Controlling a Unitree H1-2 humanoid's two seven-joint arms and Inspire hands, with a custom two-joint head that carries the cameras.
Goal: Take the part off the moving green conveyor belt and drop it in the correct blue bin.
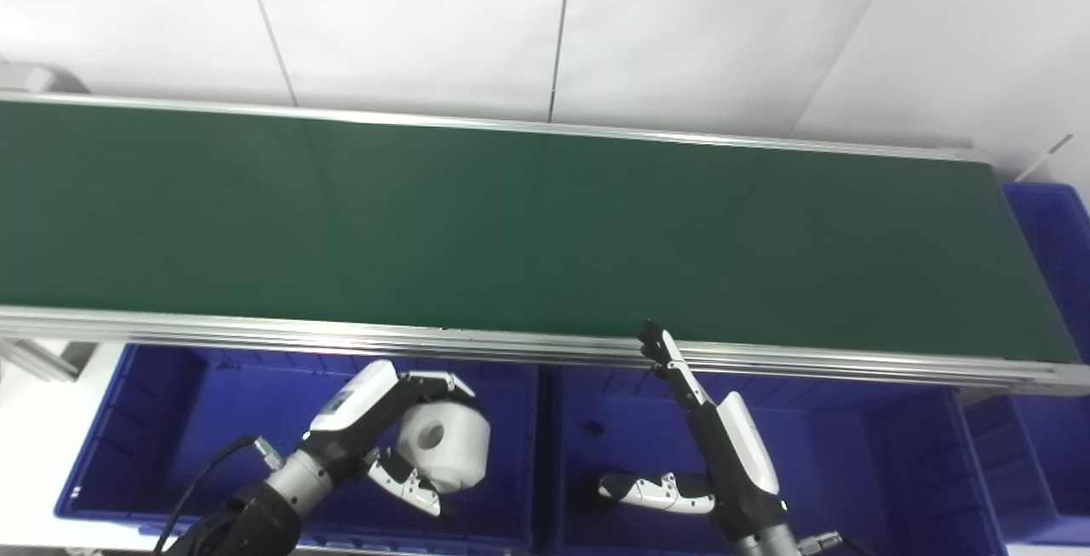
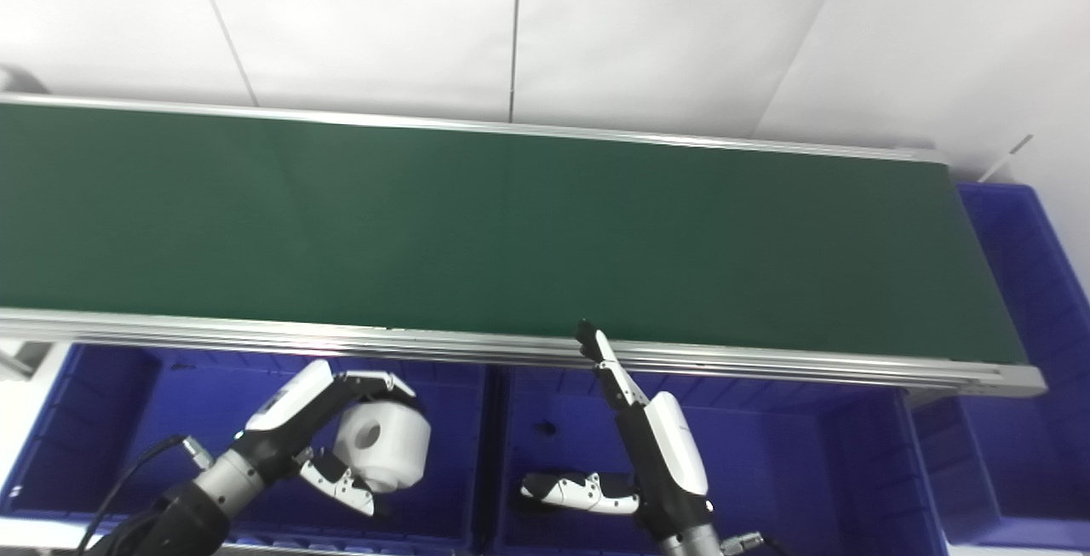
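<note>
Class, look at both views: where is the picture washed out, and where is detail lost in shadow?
Left eye view: wall overexposed, white part in the left hand nearly blown out. Right eye view: same glare on the wall; bin floors dim under the belt.

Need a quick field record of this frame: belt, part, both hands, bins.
belt: green conveyor belt, no part visible on it
part: white part with a round hole, held over the left blue bin
left hand: left hand shut on the white part
right hand: right hand open, holds nothing, over the middle blue bin, fingers pointing up toward the belt's near rail
other bins: far-right blue bin at the belt's end; contents cannot be told
</note>
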